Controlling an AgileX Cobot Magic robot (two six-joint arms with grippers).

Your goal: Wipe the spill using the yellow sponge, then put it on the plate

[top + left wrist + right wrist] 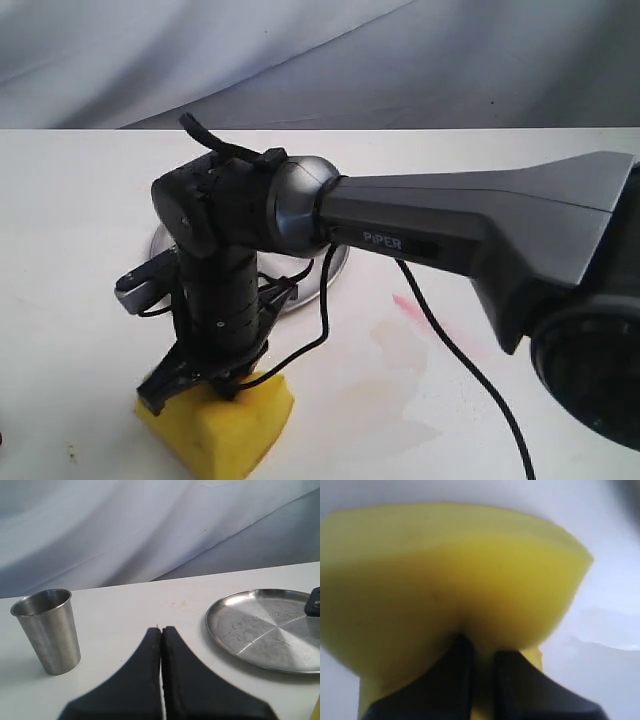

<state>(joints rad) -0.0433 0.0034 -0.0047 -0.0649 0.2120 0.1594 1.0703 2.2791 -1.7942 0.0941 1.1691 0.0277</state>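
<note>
The right arm reaches across to the left half of the exterior view, and the right tool (pixel 198 385) points down onto the yellow sponge (pixel 225 425). In the right wrist view its two fingers (pixel 457 680) are pressed close together into the foam, which bulges around them, so this tool is gripping the sponge. The sponge sits on the white surface (pixel 80 200) at the near left, in front of the plate (pixel 335 262), and does not touch it. The arm hides most of the plate in the exterior view.

To the right of the sponge and apart from it lies a faint tan patch, probably the spill (pixel 400 345), although it is pale and its outline is hard to see. A pink streak (pixel 406 303) is just behind this patch. A black cable (pixel 460 360) hangs from the arm over this area.

In the left wrist view, the left tool (pixel 161 630) is closed with nothing between its fingers. A steel cup (pixel 47 630) stands upright on one side of it, and the empty plate is on the other.
</note>
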